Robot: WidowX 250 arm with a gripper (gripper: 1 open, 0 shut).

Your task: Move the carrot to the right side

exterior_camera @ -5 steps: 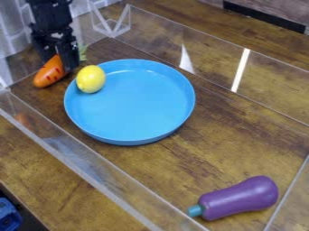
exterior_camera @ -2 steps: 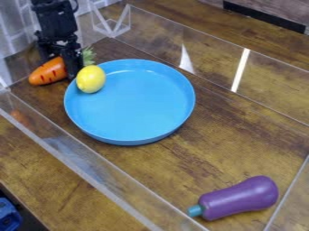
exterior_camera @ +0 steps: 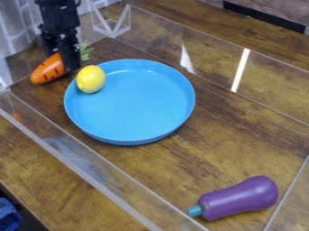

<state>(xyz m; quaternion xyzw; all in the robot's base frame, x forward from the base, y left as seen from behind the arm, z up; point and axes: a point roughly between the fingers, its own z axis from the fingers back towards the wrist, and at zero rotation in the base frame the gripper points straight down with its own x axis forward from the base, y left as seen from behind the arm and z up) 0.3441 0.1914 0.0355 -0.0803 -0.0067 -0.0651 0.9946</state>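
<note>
- We see the gripper (exterior_camera: pixel 63 52), black and blocky, pointing straight down at the far left of the table (exterior_camera: pixel 241 117); its fingers merge into one dark shape, so we cannot tell whether the jaws stand apart or are clamped on anything.
- Against the frame from a second ago, the gripper sits slightly further right and further back, and the carrot (exterior_camera: pixel 50 69) now lies a little higher in the picture, its body angled up toward the fingers.
- The leafy top that showed beside the gripper a moment ago still shows just right of it.
- The lemon (exterior_camera: pixel 90 78), the plate (exterior_camera: pixel 169 122) and the eggplant (exterior_camera: pixel 239 198) lie where they lay before.
- The carrot is a small tapered orange toy with dark grooves, smooth and plastic-looking; it lies with its thick end between the gripper's fingers, and whether they touch we cannot tell.
- Just right of the gripper and slightly nearer us, the round yellow lemon rests on the left rim of the plate.
- The plate is a wide, round, shallow blue dish with a raised lip, glossy.
- Well to the right of the gripper and far toward us, the purple eggplant lies on its side, shiny, with a teal stem end.
- The table is dark wood-grain, bounded by clear walls (exterior_camera: pixel 72 171) that catch bright reflections.
</note>
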